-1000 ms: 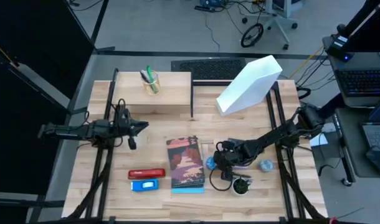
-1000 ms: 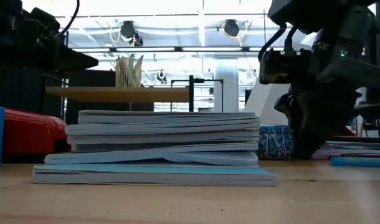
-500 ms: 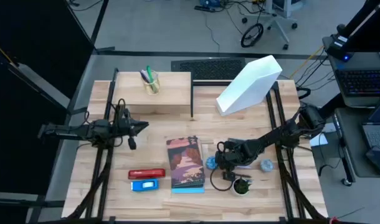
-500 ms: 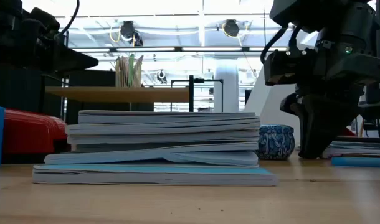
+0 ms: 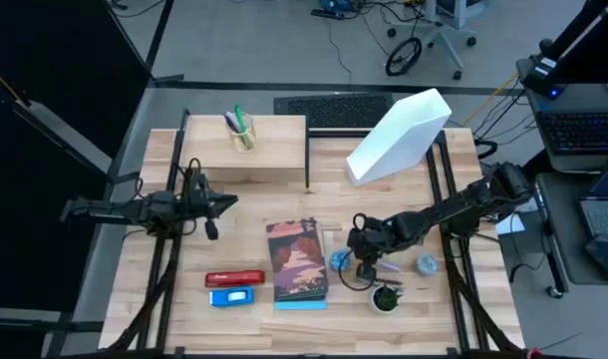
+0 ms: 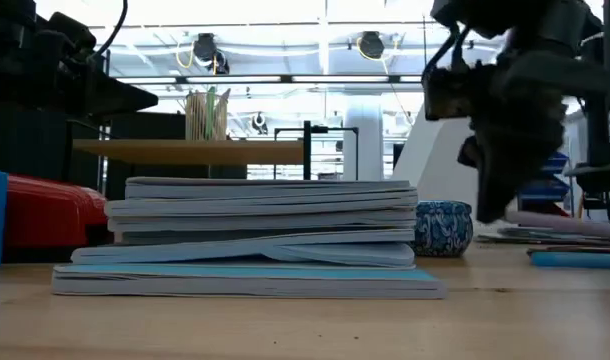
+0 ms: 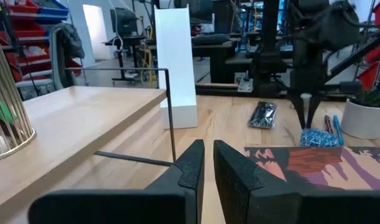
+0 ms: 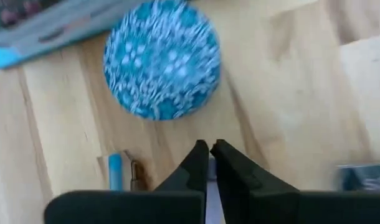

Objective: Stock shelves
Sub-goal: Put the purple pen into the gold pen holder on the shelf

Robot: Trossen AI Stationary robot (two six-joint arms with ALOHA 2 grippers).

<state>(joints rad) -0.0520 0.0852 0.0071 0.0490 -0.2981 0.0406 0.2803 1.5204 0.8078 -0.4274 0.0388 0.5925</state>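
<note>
High view, light-wood tabletop, grey floor, perhaps cables

Pale matt wood forms the plank shelf on thin black metal legs; the white file holder looks smooth.

A stack of books lies beside a blue patterned bowl.

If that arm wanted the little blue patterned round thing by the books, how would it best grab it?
Probably from straight above, fingers across its round rim. The blue patterned pot sits upright beside the book stack, so pinch from the sides away from the books. The right tool, nearly closed, hangs just next to it.
</note>
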